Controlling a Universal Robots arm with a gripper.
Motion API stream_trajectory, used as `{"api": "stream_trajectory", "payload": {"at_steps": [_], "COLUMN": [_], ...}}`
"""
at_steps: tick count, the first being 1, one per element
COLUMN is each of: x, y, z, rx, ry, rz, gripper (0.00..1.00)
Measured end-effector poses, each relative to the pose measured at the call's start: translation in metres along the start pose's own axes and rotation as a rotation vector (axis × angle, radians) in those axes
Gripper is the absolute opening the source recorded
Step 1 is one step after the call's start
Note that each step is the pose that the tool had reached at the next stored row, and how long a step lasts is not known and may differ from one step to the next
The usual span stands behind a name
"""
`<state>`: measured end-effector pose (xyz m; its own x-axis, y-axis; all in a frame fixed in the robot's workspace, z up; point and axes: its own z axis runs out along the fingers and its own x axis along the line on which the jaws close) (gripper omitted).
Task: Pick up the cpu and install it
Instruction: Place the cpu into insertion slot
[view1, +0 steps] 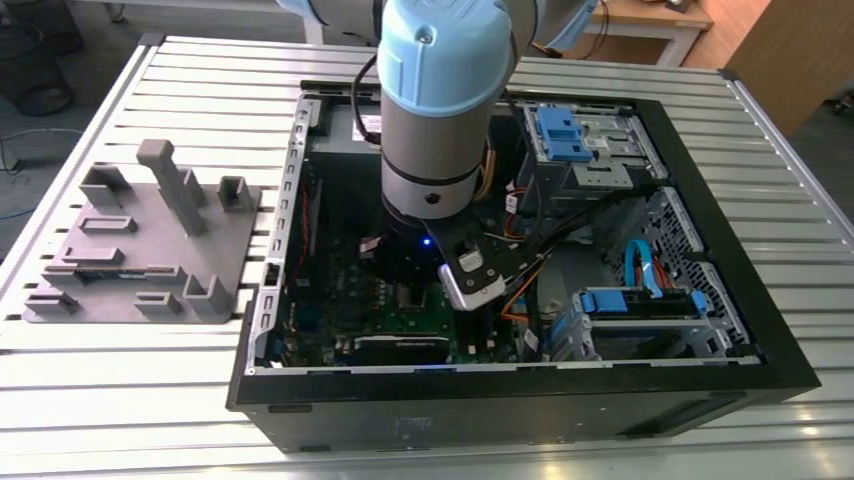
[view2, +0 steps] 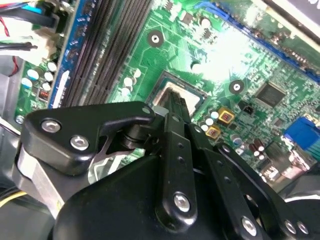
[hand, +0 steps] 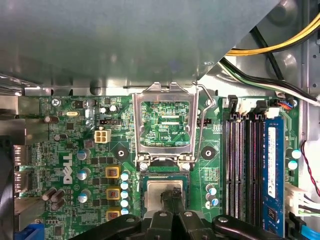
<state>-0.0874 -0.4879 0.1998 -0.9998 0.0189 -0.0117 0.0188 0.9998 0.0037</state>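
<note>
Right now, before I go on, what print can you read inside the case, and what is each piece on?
On the motherboard: a white maker's logo, left unquoted.
Its fine white markings: too small to read.
On the blue memory module: a pale label, too small to read.

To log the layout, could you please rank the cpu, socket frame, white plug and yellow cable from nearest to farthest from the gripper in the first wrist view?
1. cpu, right at the gripper.
2. socket frame, open, just beyond the cpu.
3. white plug, off to one side on the board.
4. yellow cable, far off by the case wall.
</note>
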Motion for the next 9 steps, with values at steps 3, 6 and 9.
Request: {"api": "stream_trajectory", "payload": {"at_steps": [3, 6, 9], "x": [0.0025, 0.0027, 0.0028], "y": [-0.0001, -0.0001, -0.0001], "z": [0.0011, 0.004, 0.0041], "rx": [0.0001, 0.0, -0.0017], "ry": [0.0001, 0.0001, 0.0001], "rz": [0.0, 0.0, 0.0], "gripper": [0.13, 0.13, 0.13]}}
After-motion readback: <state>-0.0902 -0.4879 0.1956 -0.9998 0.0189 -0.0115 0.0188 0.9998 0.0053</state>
